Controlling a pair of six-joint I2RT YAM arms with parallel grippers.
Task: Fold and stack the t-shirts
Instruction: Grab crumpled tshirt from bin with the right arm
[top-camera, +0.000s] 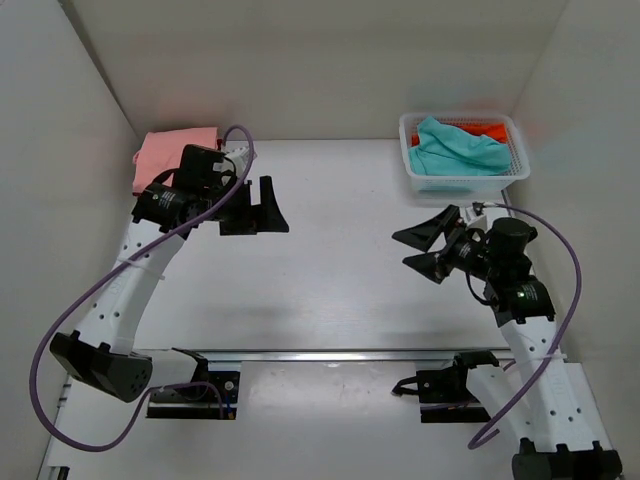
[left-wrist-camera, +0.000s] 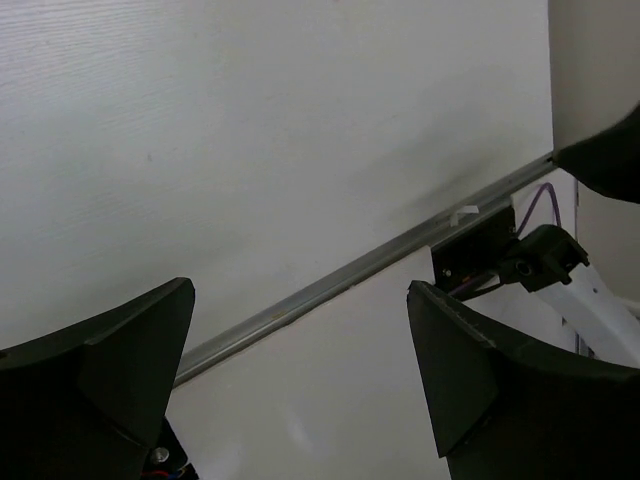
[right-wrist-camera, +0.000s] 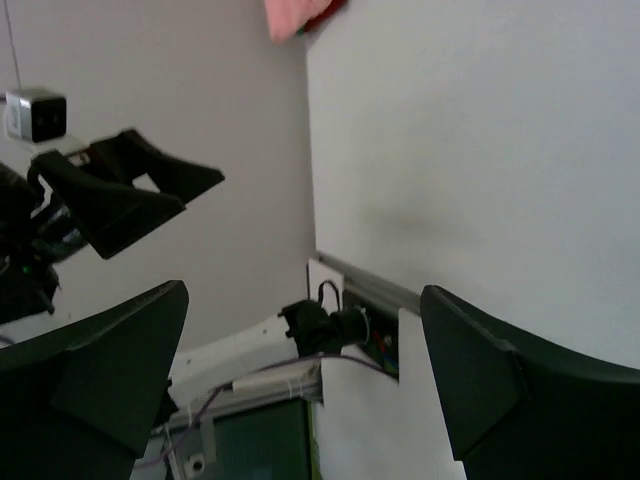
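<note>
A folded salmon pink t-shirt (top-camera: 175, 152) lies at the far left corner; its edge shows in the right wrist view (right-wrist-camera: 288, 16) with a sliver of dark red cloth (right-wrist-camera: 328, 10) beside it. A teal t-shirt (top-camera: 455, 148) lies crumpled in the white mesh basket (top-camera: 415, 180) at the far right, over an orange t-shirt (top-camera: 490, 128). My left gripper (top-camera: 275, 208) (left-wrist-camera: 300, 290) is open and empty, just right of the pink shirt, above bare table. My right gripper (top-camera: 402, 249) (right-wrist-camera: 305, 290) is open and empty, in front of the basket.
White walls close in the table on the left, back and right. A metal rail (top-camera: 330, 353) (left-wrist-camera: 330, 275) runs across the near edge by the arm bases. Purple cables (top-camera: 60, 330) loop off both arms.
</note>
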